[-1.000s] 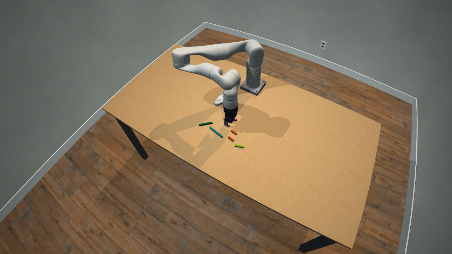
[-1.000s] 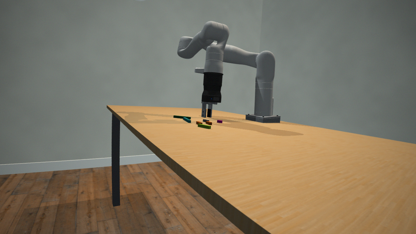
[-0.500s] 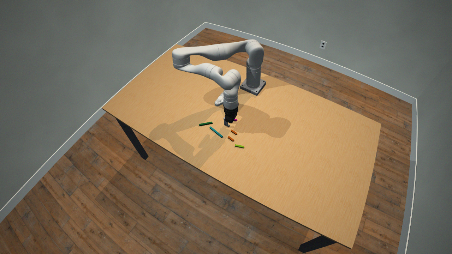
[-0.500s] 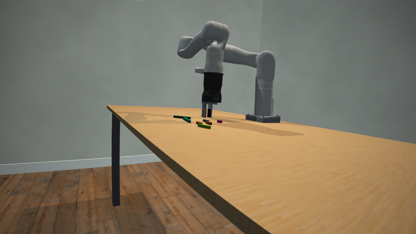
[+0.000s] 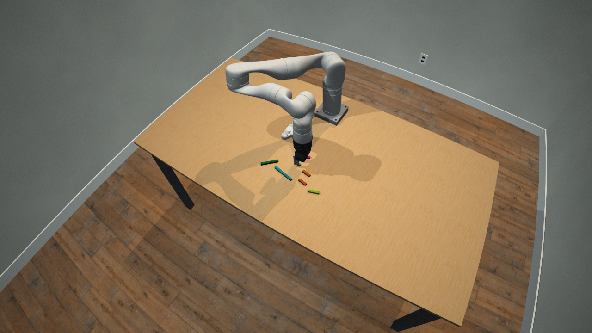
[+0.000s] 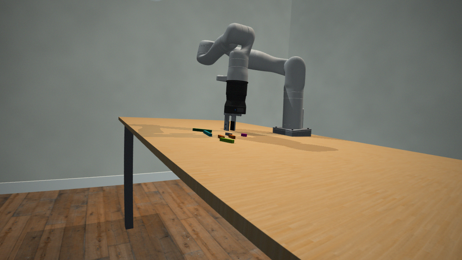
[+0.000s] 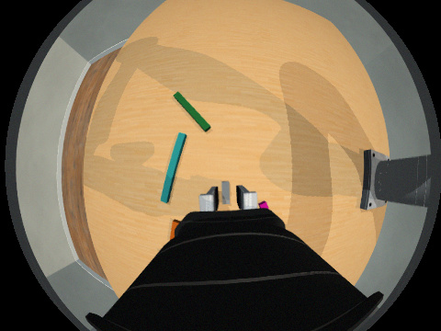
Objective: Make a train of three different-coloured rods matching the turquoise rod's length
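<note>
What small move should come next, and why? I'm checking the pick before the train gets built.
Probably lower straight down and close. The gripper hangs open above the table, and the grey rod lies flat between its fingers' line. Grey, magenta and lime sum to turquoise.
</note>
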